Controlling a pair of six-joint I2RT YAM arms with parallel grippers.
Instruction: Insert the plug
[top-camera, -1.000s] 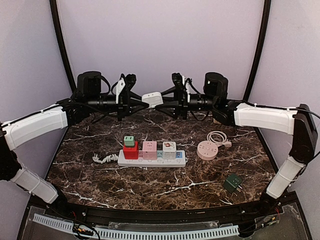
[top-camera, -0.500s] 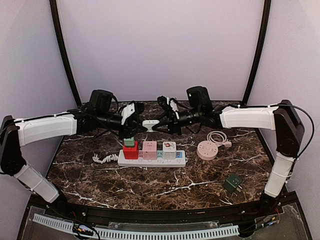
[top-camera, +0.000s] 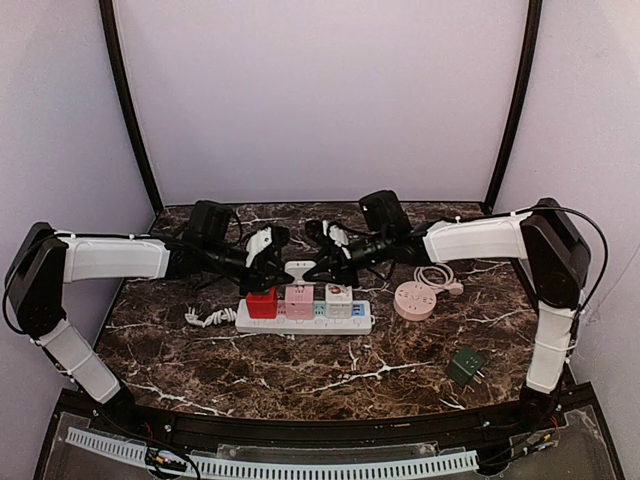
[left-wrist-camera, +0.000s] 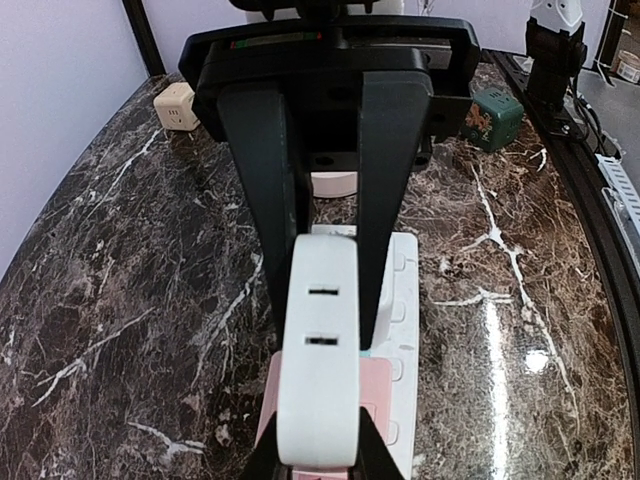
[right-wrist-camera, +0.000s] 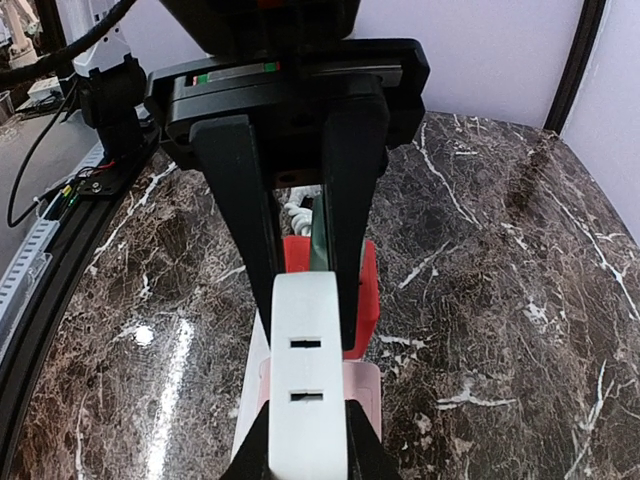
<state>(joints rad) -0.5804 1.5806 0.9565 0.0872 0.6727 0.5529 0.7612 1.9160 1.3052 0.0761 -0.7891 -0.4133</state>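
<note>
Plug (top-camera: 297, 270) is grasped by both the left gripper (left-wrist-camera: 318, 440) and right gripper (right-wrist-camera: 308, 440); pink cube (top-camera: 299, 296) on strip (top-camera: 355, 322) sits just below them.

Round pink socket (top-camera: 414, 299), green adapter (top-camera: 465, 365) — both resting on marble table (top-camera: 180, 360).

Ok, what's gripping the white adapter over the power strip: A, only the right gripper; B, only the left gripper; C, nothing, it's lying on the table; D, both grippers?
D: each wrist view shows the white adapter pinched between closed jaws, so the left gripper and right gripper both hold it.
</note>
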